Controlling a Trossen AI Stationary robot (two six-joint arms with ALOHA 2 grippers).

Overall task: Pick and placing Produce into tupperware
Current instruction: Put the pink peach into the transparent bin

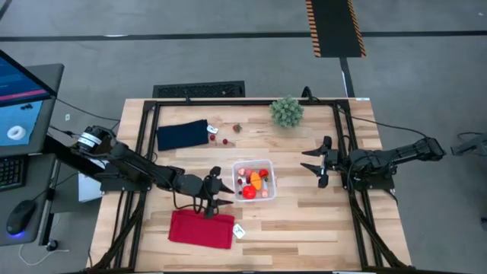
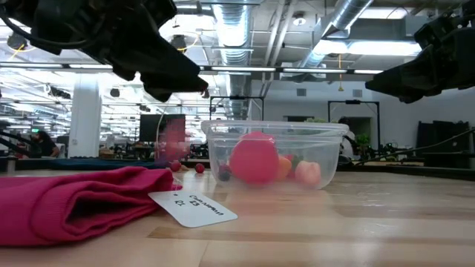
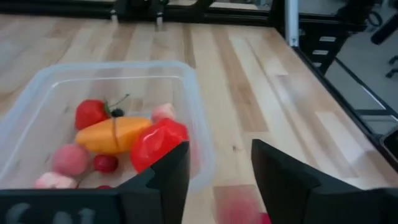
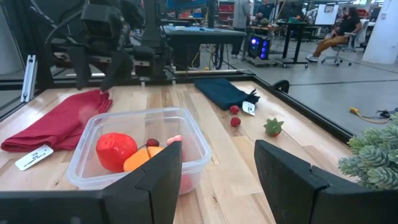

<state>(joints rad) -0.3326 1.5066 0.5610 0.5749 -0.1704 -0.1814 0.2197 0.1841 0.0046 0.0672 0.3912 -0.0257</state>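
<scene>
The table (image 1: 304, 221) carries a red cloth (image 1: 200, 229), a navy cloth (image 1: 182, 135) and the tub (image 1: 253, 181) at centre, already holding most of the produce (image 1: 253, 185). The left gripper (image 1: 215, 192) hangs beside the tub's rim, over the red cloth, fingers apart and empty. The right gripper (image 1: 317, 161) waits well off, also spread and empty. Three small pieces (image 1: 221, 135) lie loose beside the navy cloth. Judging by this, the left arm should lift clear of the tub wall before swinging toward those, then straddle one piece squarely.
</scene>
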